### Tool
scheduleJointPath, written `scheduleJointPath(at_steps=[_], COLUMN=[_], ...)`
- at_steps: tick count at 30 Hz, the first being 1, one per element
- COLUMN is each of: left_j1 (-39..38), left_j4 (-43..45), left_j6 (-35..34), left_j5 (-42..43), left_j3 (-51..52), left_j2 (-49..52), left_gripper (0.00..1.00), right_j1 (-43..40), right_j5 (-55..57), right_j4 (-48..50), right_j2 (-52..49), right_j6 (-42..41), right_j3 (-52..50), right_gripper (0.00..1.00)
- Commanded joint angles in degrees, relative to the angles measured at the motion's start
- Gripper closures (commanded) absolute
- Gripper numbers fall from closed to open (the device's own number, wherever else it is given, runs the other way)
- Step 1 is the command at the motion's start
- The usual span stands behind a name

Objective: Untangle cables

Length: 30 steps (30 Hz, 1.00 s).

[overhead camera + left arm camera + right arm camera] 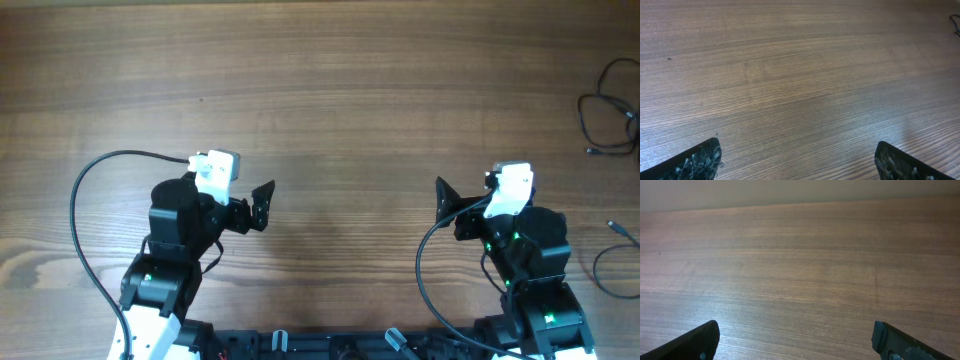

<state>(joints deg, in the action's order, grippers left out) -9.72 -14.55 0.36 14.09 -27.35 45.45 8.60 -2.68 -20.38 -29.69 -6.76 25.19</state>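
Near edge: left gripper [262,205] and right gripper [445,200] both released, jaws spread wide, grasping nothing, over the wooden table [330,80]. One loose cord [600,272] lies just right of the right arm. Farther back, at the right edge: the cables [610,100], thin black loops, well apart from both grippers.

Cables [608,100] on table [340,90], far right edge; left hand [262,205], right hand [447,200] near front, well apart.

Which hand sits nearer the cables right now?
The right hand; the cables lie at the table's right edge, while the left hand sits far across.
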Motion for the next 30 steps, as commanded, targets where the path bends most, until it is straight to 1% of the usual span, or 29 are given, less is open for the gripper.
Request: scheduleJointPath(at_steps=[1, 26, 28, 30], left_j1=[-0.20, -0.20, -0.17, -0.07], left_j4=[-0.09, -0.09, -1.01, -3.02], left_j6=[0.92, 0.92, 0.92, 0.92], left_j5=[0.87, 0.87, 0.87, 0.44], left_j3=[0.42, 0.39, 0.42, 0.70], left_j2=[0.00, 0.00, -0.42, -3.15], left_gripper=[0.00, 0.00, 0.00, 0.00], right_j1=[0.22, 0.22, 0.22, 0.22], right_j5=[0.94, 0.94, 0.94, 0.94], right_j4=[-0.07, -0.09, -0.09, -0.09], right_j2=[-0.17, -0.17, -0.17, -0.17], right_j6=[0.61, 0.63, 0.61, 0.61], right_j3=[-0.13, -0.13, -0.13, -0.13], right_gripper=[0.00, 0.00, 0.00, 0.00])
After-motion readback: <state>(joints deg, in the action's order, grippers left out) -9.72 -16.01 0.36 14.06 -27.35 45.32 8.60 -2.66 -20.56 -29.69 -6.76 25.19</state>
